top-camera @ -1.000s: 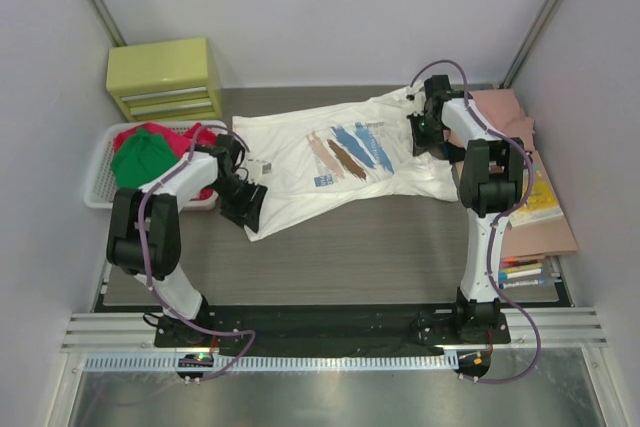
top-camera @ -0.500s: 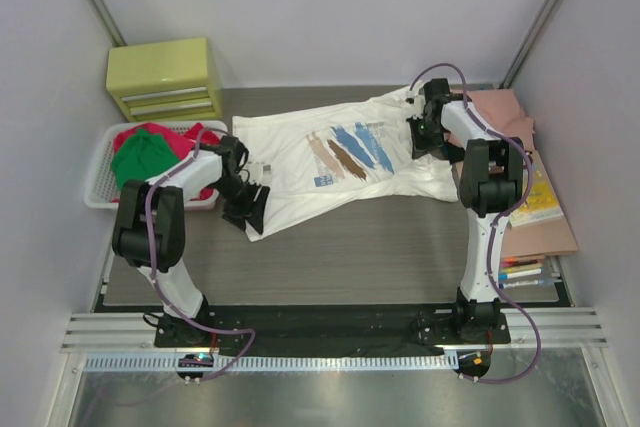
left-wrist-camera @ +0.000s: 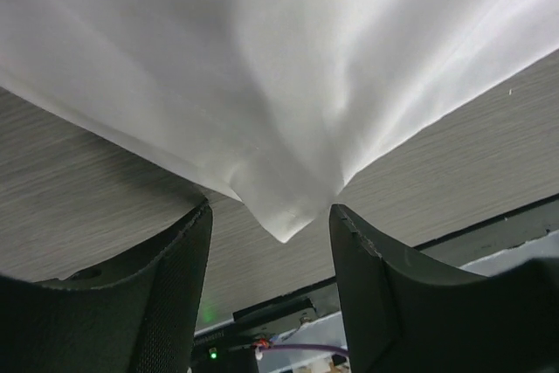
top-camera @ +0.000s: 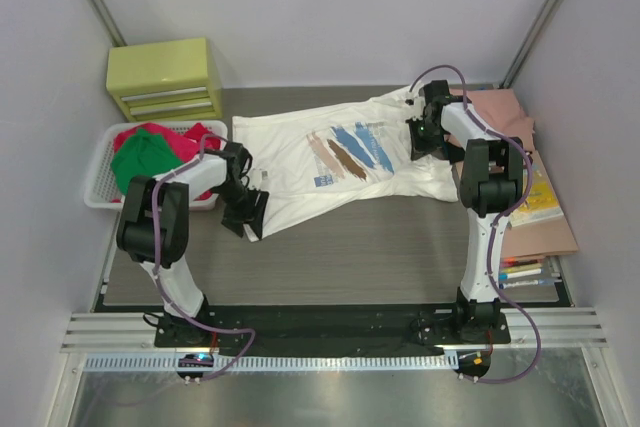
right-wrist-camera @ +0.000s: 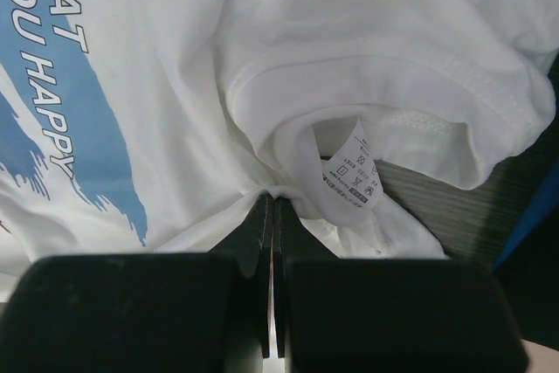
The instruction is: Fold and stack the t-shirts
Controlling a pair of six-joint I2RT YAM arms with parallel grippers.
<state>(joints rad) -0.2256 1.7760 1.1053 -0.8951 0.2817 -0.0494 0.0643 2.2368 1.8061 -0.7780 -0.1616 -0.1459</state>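
Note:
A white t-shirt (top-camera: pixel 330 157) with blue, brown and pink brush strokes lies spread across the middle of the table. My left gripper (top-camera: pixel 246 213) is at its near left corner. In the left wrist view the left gripper (left-wrist-camera: pixel 271 238) is open, and the shirt's corner (left-wrist-camera: pixel 279 216) points down between the two fingers (left-wrist-camera: pixel 166 294) without touching either. My right gripper (top-camera: pixel 424 133) is at the shirt's collar. In the right wrist view the right gripper (right-wrist-camera: pixel 272 200) is shut on a pinch of white cloth beside the care label (right-wrist-camera: pixel 351 172). Red and green t-shirts (top-camera: pixel 148 152) lie heaped in the basket.
The white slotted basket (top-camera: pixel 100 187) stands at the left edge, with a yellow-green drawer unit (top-camera: pixel 165 77) behind it. At the right lie salmon-pink cloth (top-camera: pixel 505 112), a thin yellowish book (top-camera: pixel 542 203) and several pens (top-camera: pixel 525 272).
The left gripper has drifted a little nearer along the shirt's corner, its jaws have widened slightly, and the arm's elbow has swung slightly right. The right arm has held still.

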